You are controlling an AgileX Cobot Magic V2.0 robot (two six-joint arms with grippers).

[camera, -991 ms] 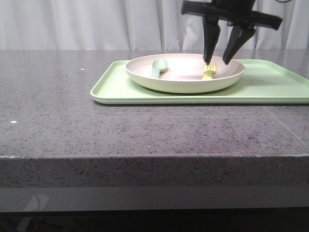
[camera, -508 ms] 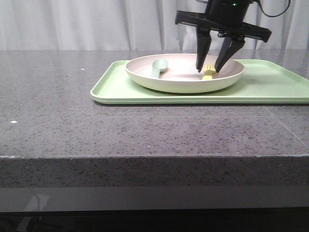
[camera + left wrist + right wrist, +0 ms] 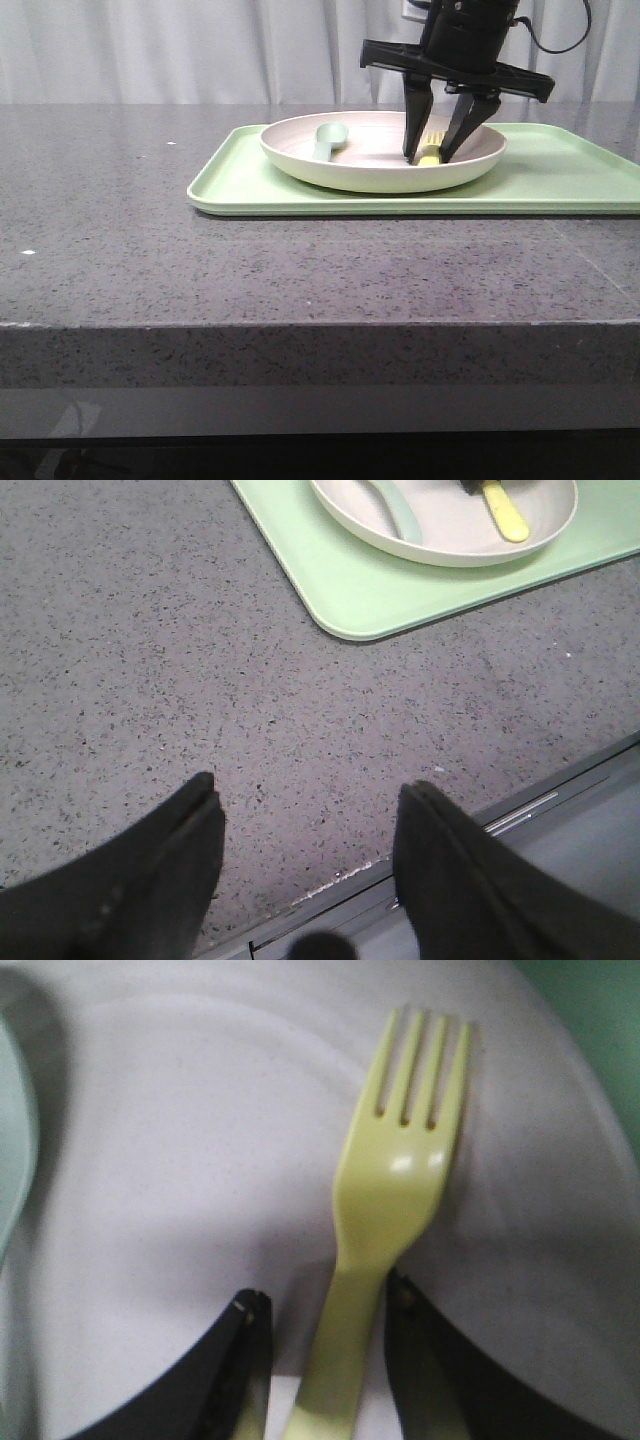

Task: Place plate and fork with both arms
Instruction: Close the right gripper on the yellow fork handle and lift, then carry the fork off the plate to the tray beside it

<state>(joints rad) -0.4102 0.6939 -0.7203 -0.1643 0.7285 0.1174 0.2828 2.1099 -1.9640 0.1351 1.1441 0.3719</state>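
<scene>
Front view: right tool (image 3: 437, 157) is straddling the fork (image 3: 431, 153) handle inside the plate (image 3: 345, 172), jaws apart, not yet clamped. Left tool (image 3: 305, 810) is hovering open above the table (image 3: 150, 660). Nothing is lifted; fork and plate placements are both pending.
</scene>
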